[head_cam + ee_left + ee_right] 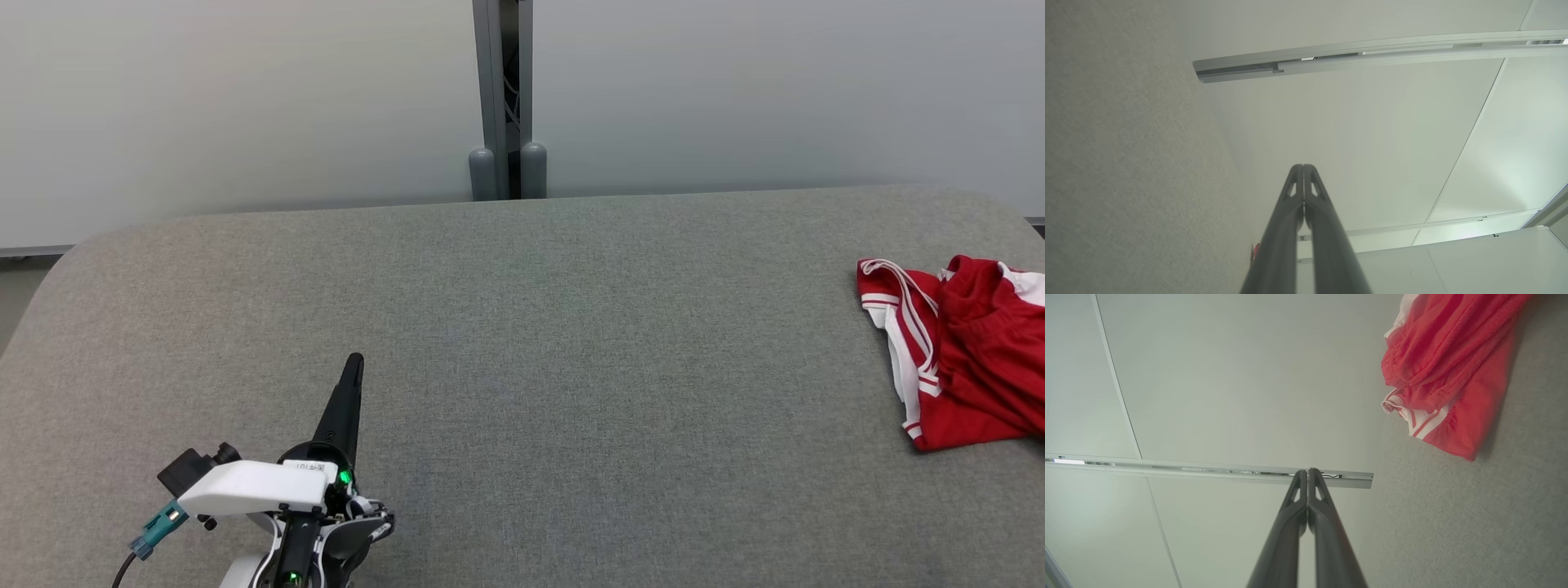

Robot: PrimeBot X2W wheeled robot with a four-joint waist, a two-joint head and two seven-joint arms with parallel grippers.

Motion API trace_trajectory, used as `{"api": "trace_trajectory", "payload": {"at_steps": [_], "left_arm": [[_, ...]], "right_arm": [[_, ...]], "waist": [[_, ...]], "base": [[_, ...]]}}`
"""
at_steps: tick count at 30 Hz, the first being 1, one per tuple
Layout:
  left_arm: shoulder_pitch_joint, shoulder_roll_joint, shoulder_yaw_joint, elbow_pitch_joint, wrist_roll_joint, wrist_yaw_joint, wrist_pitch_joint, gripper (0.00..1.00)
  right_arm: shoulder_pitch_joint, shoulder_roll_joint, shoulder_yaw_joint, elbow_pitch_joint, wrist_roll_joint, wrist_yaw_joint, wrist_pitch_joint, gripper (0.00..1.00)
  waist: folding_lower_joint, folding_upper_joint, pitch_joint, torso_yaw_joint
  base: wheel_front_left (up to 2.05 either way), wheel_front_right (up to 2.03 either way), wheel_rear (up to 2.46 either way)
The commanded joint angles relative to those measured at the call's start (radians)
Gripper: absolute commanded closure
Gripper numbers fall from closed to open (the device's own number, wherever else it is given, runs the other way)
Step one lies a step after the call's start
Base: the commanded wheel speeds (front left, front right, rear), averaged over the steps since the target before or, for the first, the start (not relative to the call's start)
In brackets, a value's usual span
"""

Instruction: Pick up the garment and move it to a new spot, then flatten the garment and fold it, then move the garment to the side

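The garment (963,351) is a red piece with white stripes, lying crumpled at the far right of the grey table (522,327), partly cut off by the head view's edge. It also appears at the top right of the right wrist view, garment (1445,363). My left gripper (354,361) hovers well above the lower left of the table, fingers pressed together and empty, far from the garment. In its own view the left gripper (1303,166) is shut, with a small red sliver of the garment (1256,251) beside its fingers. My right gripper (1307,471) is shut and holds nothing.
A pale partition wall (245,106) with a grey post (506,98) runs behind the table. The table's rounded left corner (73,253) and back edge border a broad stretch of bare grey cloth surface.
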Motion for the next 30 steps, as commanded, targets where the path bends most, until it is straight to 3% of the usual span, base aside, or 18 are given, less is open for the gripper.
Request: {"api": "trace_trajectory", "payload": {"at_steps": [1,30], "left_arm": [[-0.009,0.006,0.001,0.000,0.002,-0.004,0.001,1.00],[-0.009,0.006,0.001,0.000,0.002,-0.004,0.001,1.00]], "right_arm": [[0.004,-0.007,-0.002,-0.005,0.004,0.000,0.004,1.00],[0.005,-0.007,-0.002,-0.005,0.004,0.000,0.004,1.00]], "waist": [[0.0000,0.0000,0.000,0.000],[0.0000,0.0000,0.000,0.000]], "base": [[0.00,0.00,0.00],[0.00,0.00,0.00]]}}
